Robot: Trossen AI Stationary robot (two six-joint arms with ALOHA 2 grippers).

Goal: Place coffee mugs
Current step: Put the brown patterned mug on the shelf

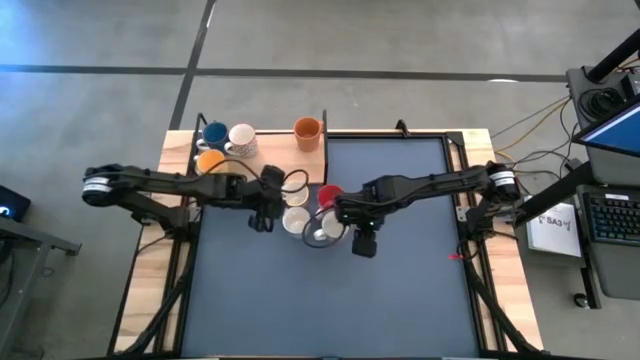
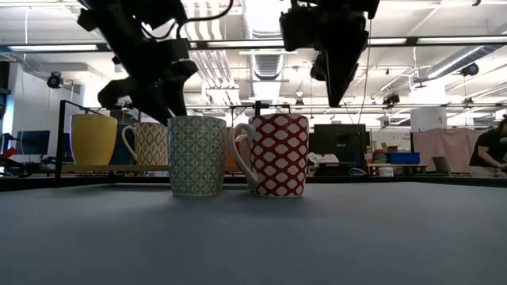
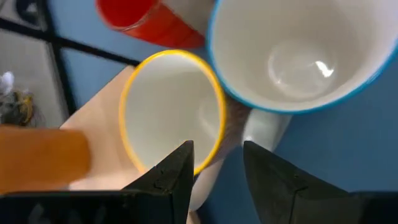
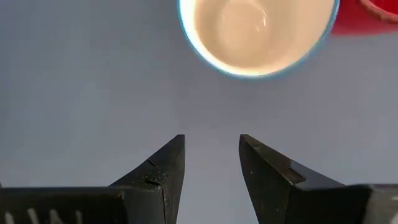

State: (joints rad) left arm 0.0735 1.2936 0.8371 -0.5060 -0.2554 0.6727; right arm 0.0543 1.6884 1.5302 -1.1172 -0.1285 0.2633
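Several mugs stand clustered on the blue mat (image 1: pixel 400 290): a yellow-rimmed mug (image 3: pixel 174 118), a blue-rimmed mug (image 3: pixel 298 56) (image 4: pixel 258 31) and a red mug (image 1: pixel 330 195) (image 3: pixel 149 25). In the low view the front ones are a green patterned mug (image 2: pixel 196 156) and a red patterned mug (image 2: pixel 277 154). Other mugs, a blue mug (image 1: pixel 213 135), a white mug (image 1: pixel 241 139) and an orange mug (image 1: pixel 307 132), stand on the wooden shelf at the far left. My left gripper (image 3: pixel 217 146) (image 1: pixel 265 212) is open at the yellow-rimmed mug's rim. My right gripper (image 4: pixel 211 138) (image 1: pixel 362 240) is open above bare mat, right of the cluster. My left gripper comes at the yellow-rimmed mug from above, one finger (image 3: pixel 177 171) over its rim (image 3: pixel 205 158) and the other outside the wall. I cannot tell whether either finger touches the mug, which stands upright.
The wooden shelf (image 1: pixel 270 150) has a thin black frame around it at the table's far left. Open mat lies toward the near and right edges. Cables and a laptop sit beyond the table's right edge (image 1: pixel 600 140).
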